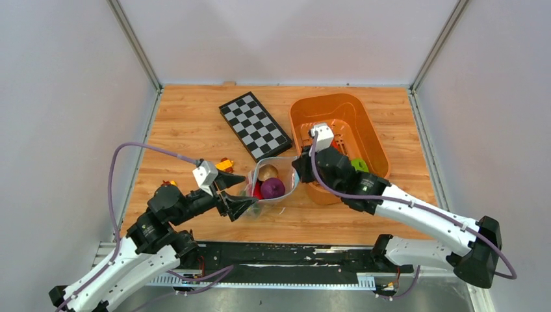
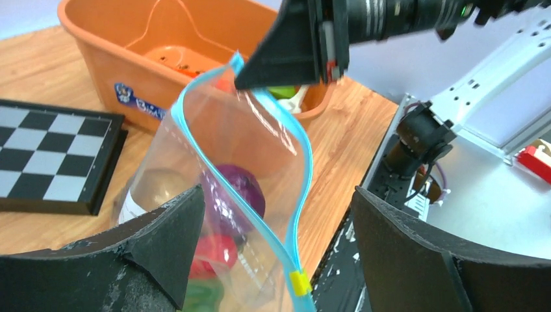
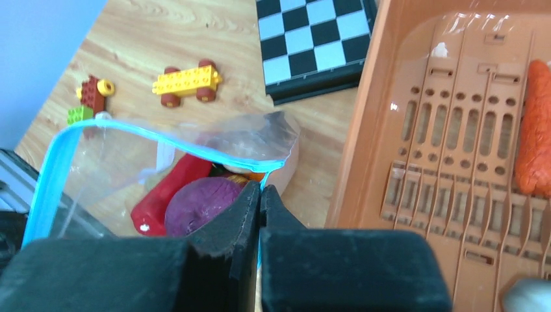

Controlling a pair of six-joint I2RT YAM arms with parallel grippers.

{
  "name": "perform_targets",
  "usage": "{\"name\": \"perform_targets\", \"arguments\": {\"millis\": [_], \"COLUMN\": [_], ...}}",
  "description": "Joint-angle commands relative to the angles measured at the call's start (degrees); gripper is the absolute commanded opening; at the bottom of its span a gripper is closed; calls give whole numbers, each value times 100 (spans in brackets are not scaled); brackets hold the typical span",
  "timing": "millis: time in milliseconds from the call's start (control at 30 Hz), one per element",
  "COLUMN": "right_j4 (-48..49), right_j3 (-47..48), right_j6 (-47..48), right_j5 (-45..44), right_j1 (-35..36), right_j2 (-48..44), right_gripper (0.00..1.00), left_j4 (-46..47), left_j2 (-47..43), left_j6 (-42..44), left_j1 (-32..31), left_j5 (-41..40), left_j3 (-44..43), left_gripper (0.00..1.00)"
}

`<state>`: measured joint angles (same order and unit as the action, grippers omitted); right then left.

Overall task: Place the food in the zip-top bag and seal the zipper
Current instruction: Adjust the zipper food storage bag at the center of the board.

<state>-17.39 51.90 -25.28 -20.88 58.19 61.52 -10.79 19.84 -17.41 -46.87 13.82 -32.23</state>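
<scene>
Checking for writing first: the orange basket (image 2: 97, 71) carries a small blue sticker (image 2: 138, 102) on its outer wall, upper left of the left wrist view. Its white characters are too blurred for me to read. A pale patch low on the zip-top bag (image 2: 260, 149) may be its label, but the left finger (image 2: 156, 253) cuts it off and I make out no print.

The bag stands open at the centre of the top view, between the two grippers and just beside the basket's lower-left corner. The right gripper (image 3: 260, 192) has its fingers pressed together on the zipper (image 3: 162, 140), pinching the blue strip at one end of the mouth. The left gripper (image 2: 277, 195) has its fingers wide apart, with the other end of the mouth and a yellow slider (image 2: 299, 283) between them. I cannot tell whether either pad of the left gripper touches the film.

Food in the bag: a purple piece (image 3: 208, 205), a red piece (image 3: 159, 205), a tan round piece (image 1: 268, 171) and a green edge (image 2: 201, 299) cut off by the bottom of the frame. Crinkled film blurs their outlines.

In the basket, an orange piece (image 3: 536, 146) is cropped at the right edge, and a green piece (image 1: 359, 165) is half hidden by the right arm.

The yellow car (image 3: 187, 81) and brick pieces (image 3: 91, 97) lie on the table (image 1: 188, 123), upper left of the right wrist view.
</scene>
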Motion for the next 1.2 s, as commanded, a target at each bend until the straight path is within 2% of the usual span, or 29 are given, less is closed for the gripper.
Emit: {"name": "perform_targets", "arguments": {"millis": [0,133,300,500,667,800,933,1133,1167], "right_j4": [357,-4,-172,-223,-411,-438,-472,-529,-533], "right_j3": [659,1185,1600,1918,2180,2220,2243,2142,2094], "right_j6": [183,183,242,359,435,437,463,518,522], "right_j5": [668,929,862,991,1077,1144,1205,1353,1348], "right_j1": [-575,-1021,-1208,-1305,-1394,-1422,-1432,-1436,-1434], "right_j2": [269,830,1386,1705,1875,1884,1848,1754,1719], "right_gripper": [0,0,0,0,0,0,0,0,0], "left_j4": [371,282,244,-50,187,266,468,843,834], "left_j2": [36,239,424,636,745,1152,1438,1397,1371], "left_j6": [82,206,500,865,991,1163,1324,1373,1379], "left_j1": [-56,-127,-490,-1183,-1667,-2310,-2837,-2981,-2985], "left_j5": [-134,-210,-753,-2193,-2830,-3961,-4921,-5320,-5368], "left_j3": [207,228,274,277,311,329,390,568,575], "left_gripper": [89,90,90,86,81,78,67,31,30]}}
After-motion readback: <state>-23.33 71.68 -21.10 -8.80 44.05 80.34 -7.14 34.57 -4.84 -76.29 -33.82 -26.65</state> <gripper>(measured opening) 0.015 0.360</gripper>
